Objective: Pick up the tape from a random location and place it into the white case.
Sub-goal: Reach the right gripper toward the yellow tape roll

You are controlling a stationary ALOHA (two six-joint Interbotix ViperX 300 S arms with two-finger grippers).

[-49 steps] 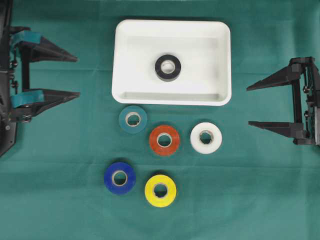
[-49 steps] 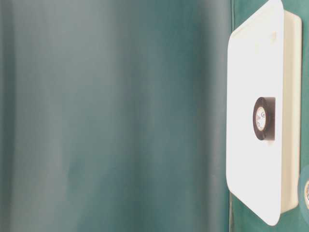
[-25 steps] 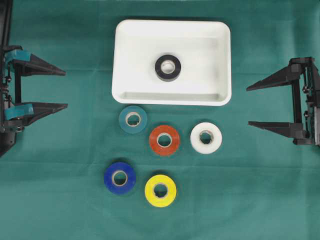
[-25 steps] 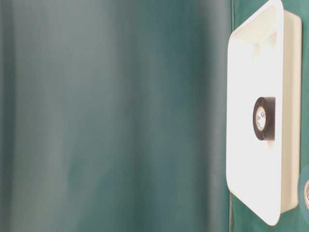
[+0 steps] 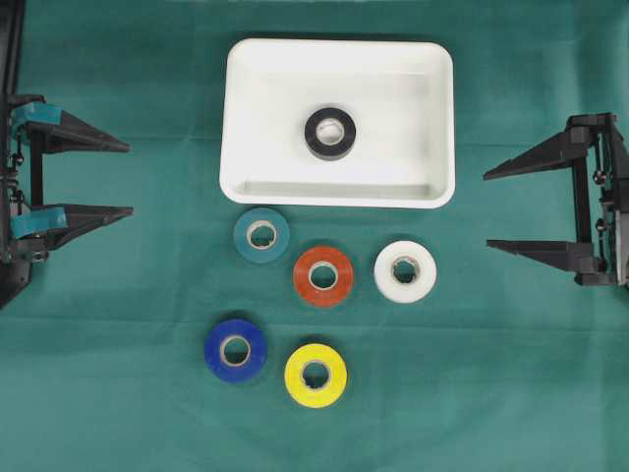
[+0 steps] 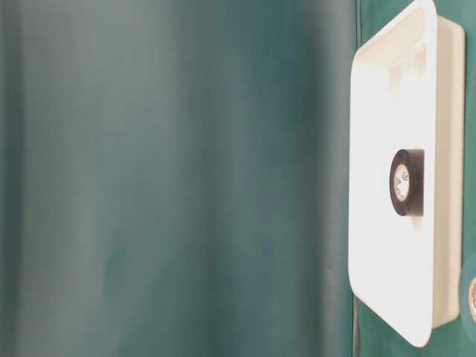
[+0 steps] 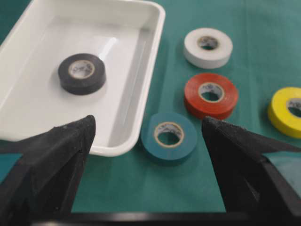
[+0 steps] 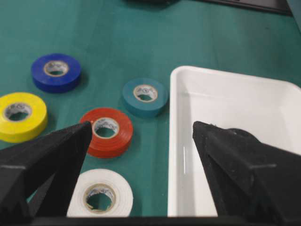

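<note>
Judged best, with black tape [image 5: 330, 133] already flat in the white case [image 5: 246, 118] and five rolls left on the counter [image 5: 511, 393]: sent left gripper [image 5: 123, 177], spread wide and empty like right gripper [image 5: 491, 208], for teal tape [image 5: 261, 235].

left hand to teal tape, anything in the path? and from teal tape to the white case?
Nothing visible. The left hand is open at the left edge, with only bare green cloth between it and the teal tape. The teal tape lies just outside the white case's near rim; only that rim has to be cleared. Black tape sits mid-case.
</note>
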